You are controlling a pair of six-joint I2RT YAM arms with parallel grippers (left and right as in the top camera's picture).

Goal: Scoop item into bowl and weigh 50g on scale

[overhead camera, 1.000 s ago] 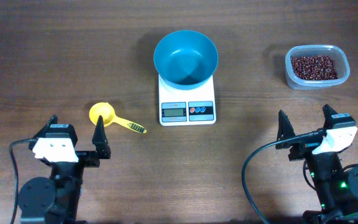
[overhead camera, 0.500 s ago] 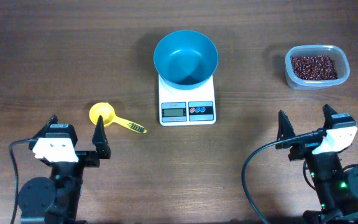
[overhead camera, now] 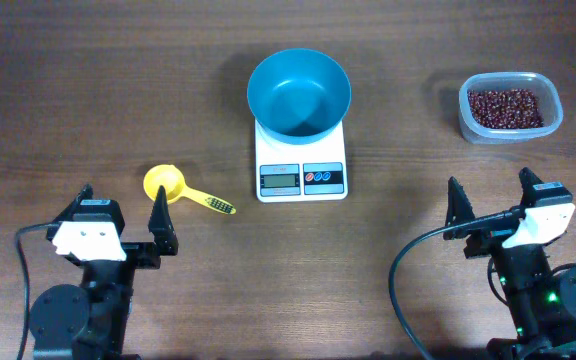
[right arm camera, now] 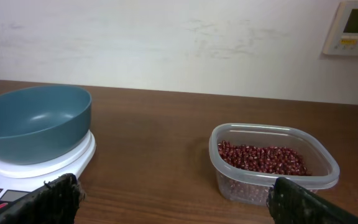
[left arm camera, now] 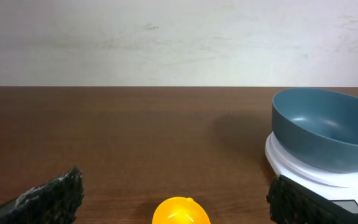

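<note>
The blue bowl (overhead camera: 299,92) stands empty on the white scale (overhead camera: 300,168) at the table's middle back; both also show in the left wrist view, bowl (left arm camera: 328,127) and scale (left arm camera: 297,167), and in the right wrist view, bowl (right arm camera: 33,123) and scale (right arm camera: 48,163). The dark red-brown beans (overhead camera: 508,107) fill a clear tub (overhead camera: 543,88) at the back right, also seen in the right wrist view (right arm camera: 263,158). A yellow scoop (overhead camera: 173,187) lies left of the scale, its cup just ahead of my left gripper (left arm camera: 173,196). My left gripper (overhead camera: 121,208) is open and empty. My right gripper (overhead camera: 490,198) is open and empty, near the front right.
The clear tub (right arm camera: 272,163) stands right of the scale with bare wood between them. A pale wall (right arm camera: 166,43) rises behind the table's far edge, with a small control panel (right arm camera: 353,28) on it.
</note>
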